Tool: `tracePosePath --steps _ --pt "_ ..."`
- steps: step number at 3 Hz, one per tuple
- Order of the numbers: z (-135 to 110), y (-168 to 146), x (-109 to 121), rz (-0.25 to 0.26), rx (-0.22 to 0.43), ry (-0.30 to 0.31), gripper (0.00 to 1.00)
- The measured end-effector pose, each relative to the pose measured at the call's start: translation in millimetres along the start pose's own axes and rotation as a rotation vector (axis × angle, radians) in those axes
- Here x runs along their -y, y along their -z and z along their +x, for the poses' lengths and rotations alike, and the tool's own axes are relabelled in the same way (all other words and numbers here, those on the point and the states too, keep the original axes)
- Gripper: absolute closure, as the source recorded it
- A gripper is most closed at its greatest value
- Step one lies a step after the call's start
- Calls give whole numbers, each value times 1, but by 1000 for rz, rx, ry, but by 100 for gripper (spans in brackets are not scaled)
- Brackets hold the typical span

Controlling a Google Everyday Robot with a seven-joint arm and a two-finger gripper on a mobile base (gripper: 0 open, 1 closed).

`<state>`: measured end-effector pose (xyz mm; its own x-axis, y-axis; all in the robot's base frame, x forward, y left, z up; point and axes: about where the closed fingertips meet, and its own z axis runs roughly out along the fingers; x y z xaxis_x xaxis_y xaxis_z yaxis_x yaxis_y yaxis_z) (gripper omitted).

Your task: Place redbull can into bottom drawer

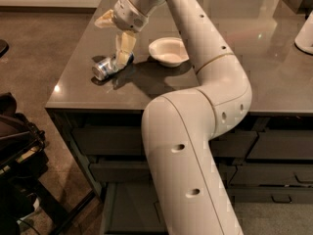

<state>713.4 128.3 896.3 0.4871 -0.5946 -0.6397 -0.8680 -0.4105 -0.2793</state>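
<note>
Can (108,67): lies on its side on the counter (274,87), in the front-left part, near the left edge and back from the front edge. Silver top faces the front-left corner. Blue body points back-right, toward the bowl (168,51).

Gripper (109,43): over the counter's left part, just behind and above the can. Claw released, fingers spread wide. One finger (104,20) points out toward the left edge. The other finger (124,45) hangs down, its tip at the can's right end; touching or just short of it, cannot tell. Nothing grasped.

Bowl: white, upright, just right of the gripper, apart from the can, about mid-depth on the counter.

Arm (195,131): comes up from the lower middle, bends over the front edge, runs back and left to the gripper. Its shadow falls on the counter between can and bowl.

Drawer (128,213): bottom one, left column, under the front edge, pulled out. Flat grey floor shows; the arm hides its right part. The can is not in it.

White object (305,33): at the right edge, partly cut off.
</note>
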Motion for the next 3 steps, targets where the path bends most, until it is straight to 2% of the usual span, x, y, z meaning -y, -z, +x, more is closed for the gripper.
tracePosePath --steps 3 --pt "10 -13 3 -12 -52 73 0"
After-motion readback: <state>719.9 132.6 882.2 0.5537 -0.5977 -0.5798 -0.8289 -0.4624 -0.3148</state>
